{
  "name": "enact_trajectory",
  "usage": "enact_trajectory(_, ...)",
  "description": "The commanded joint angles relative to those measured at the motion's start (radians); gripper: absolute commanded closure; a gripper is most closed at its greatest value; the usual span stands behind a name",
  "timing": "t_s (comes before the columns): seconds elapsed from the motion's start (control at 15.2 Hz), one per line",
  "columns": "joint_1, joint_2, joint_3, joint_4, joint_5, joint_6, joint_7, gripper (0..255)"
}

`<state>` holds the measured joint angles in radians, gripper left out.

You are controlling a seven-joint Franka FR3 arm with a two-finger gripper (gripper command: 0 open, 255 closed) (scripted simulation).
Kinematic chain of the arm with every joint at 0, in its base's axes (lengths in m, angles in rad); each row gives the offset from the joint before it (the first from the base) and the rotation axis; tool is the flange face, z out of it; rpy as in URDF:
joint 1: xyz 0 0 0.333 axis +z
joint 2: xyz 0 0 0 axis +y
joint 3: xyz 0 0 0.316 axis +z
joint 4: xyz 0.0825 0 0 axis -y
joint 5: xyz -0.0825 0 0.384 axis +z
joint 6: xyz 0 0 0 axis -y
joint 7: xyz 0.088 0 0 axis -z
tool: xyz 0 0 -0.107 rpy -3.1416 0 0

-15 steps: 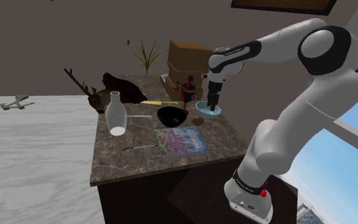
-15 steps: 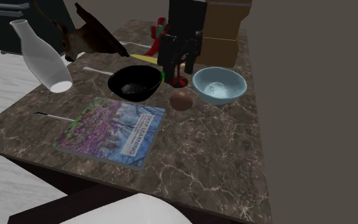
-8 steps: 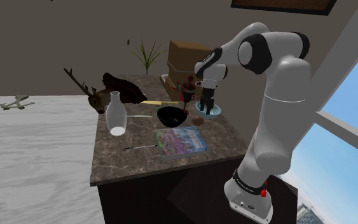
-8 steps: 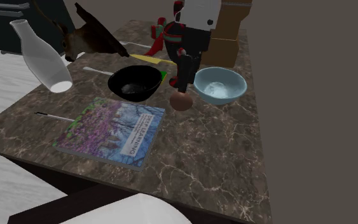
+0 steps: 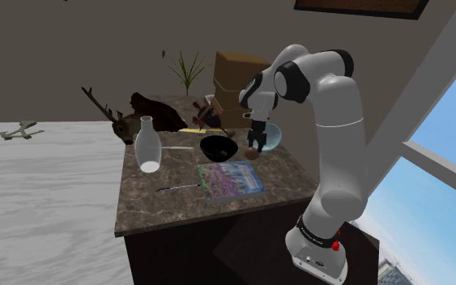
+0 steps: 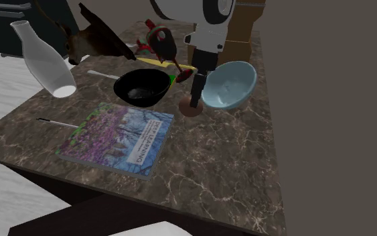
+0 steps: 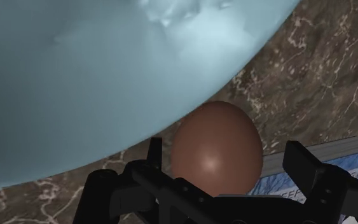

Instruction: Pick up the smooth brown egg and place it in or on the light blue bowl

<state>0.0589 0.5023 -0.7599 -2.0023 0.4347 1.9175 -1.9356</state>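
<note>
Where the black gripper [image 6: 197, 99] hung low over the marble-veined counter [image 6: 234, 167], it hid the top of the smooth brown egg [image 6: 188, 110] in the second exterior view, leaving a rounded lower part in sight. From the wrist, the egg [image 7: 217, 149] lay on the counter between the two fingers, which stood apart. One finger [image 7: 154, 156] sat close against its side, though contact there could not be made out. The other finger [image 7: 306, 167] stood clear of the shell, with stone showing in the gap, so the egg was not clasped.

Just beside the egg, the light blue bowl [image 6: 230, 84] was tipped up on its edge, its hollow turned toward the gripper. In the wrist view its pale, glossy curve [image 7: 107, 76] ran off the picture on two sides and covered the spot where bowl and egg neared each other. In the shoulder view the bowl [image 5: 270, 136] was partly masked by the hand, and the egg [image 5: 252, 153] was a small reddish blob under the gripper [image 5: 255, 144].

Nearby sat a round, shiny black bowl [image 6: 142, 87], a flat book [image 6: 116, 137] with a purple and blue flowered cover, and a smooth white bottle-shaped vase [image 6: 43, 60]. A red and green figure [image 6: 157, 43] was hard to read, and the brown cardboard box [image 6: 240, 33] was cut off by the arm.
</note>
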Motion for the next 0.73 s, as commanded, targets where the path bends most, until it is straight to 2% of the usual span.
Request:
enact_trajectory(0.0,0.001,0.008,0.004,-0.020,0.009,0.032,-0.007,0)
enact_trajectory(0.66,0.001,0.015,0.010,-0.034,0.018,0.050,-0.012,0)
